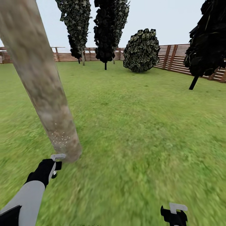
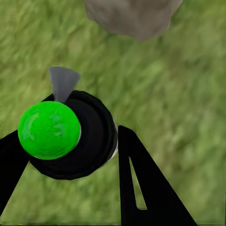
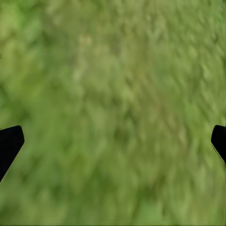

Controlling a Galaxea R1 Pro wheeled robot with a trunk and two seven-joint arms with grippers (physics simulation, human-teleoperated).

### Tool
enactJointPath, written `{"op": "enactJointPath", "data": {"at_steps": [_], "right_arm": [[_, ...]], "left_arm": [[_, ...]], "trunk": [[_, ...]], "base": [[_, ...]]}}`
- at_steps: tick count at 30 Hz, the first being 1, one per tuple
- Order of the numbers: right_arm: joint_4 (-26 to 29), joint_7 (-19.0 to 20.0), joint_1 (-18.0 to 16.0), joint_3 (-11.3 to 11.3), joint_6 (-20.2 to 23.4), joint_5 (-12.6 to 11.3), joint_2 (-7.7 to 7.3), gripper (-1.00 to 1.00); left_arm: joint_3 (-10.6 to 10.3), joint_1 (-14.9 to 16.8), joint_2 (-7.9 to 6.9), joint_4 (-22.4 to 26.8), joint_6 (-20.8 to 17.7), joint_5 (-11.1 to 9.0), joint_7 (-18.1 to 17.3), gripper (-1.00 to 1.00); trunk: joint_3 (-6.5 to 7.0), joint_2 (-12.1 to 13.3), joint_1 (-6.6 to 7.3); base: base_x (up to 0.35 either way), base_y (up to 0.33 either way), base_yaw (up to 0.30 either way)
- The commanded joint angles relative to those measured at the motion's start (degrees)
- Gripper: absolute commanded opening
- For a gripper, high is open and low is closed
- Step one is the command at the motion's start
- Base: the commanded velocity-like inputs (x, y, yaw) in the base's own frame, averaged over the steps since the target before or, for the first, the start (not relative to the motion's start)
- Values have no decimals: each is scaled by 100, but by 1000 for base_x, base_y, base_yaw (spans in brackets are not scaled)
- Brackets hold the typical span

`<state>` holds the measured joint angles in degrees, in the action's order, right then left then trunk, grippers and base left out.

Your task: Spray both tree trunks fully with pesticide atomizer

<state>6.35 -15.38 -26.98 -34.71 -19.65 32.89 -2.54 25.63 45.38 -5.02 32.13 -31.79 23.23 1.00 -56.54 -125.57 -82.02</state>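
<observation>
- The thick, smooth, mottled grey-beige tree trunk (image 1: 40, 81) rises slanted across the left of the head view, its foot meeting the blurry green grass floor (image 1: 141, 131) just ahead of the left arm.
- A scatter of small pale specks (image 1: 59, 138) sits on the lower trunk, near its base.
- The black left gripper (image 1: 54, 166) is held low, close in front of the trunk's foot; a thin grey spray head (image 1: 58, 156) juts from it toward the bark.
- In the left wrist view the black fingers (image 2: 146, 188) are closed around the dark round-bodied pesticide atomizer (image 2: 92, 136), which has a bright green cap (image 2: 49, 130) and a grey nozzle (image 2: 62, 82) aimed at the trunk's base (image 2: 132, 16).
- The black right gripper (image 1: 174, 215) with its white tab sits low at the right, over bare grass; in its wrist view the two fingertips (image 3: 9, 143) stand wide apart with nothing between them.
- Far off, a brown horizontal-slat wooden fence (image 1: 175, 58) edges the lawn, with narrow dark conifers (image 1: 108, 28) and a rounded dark-green bush (image 1: 141, 50) before it.
</observation>
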Motion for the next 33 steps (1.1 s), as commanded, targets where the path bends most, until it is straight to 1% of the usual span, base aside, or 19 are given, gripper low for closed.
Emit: {"op": "enactJointPath", "data": {"at_steps": [1,14,19,30,33], "right_arm": [[-11,-17,-5,-45,-22,60,-1,100],[-11,-17,-3,-45,-22,60,3,100],[-11,-17,-5,-45,-24,56,-1,100],[-11,-17,-3,-45,-22,56,6,100],[-11,-17,-3,-45,-22,57,8,100]], "left_arm": [[13,6,6,5,-23,-5,15,-100],[13,6,45,-5,-20,-31,23,-100],[13,5,45,-5,-20,-32,23,-100],[13,6,40,-5,-20,-29,23,-100],[20,6,36,-5,-20,-29,23,-100]], "trunk": [[-5,-2,1],[-5,-2,1],[-5,-2,1],[-5,-2,1],[-5,-2,1]], "base": [[31,-273,275],[162,-250,261],[110,-259,25],[5,-274,3],[0,-274,140]]}}
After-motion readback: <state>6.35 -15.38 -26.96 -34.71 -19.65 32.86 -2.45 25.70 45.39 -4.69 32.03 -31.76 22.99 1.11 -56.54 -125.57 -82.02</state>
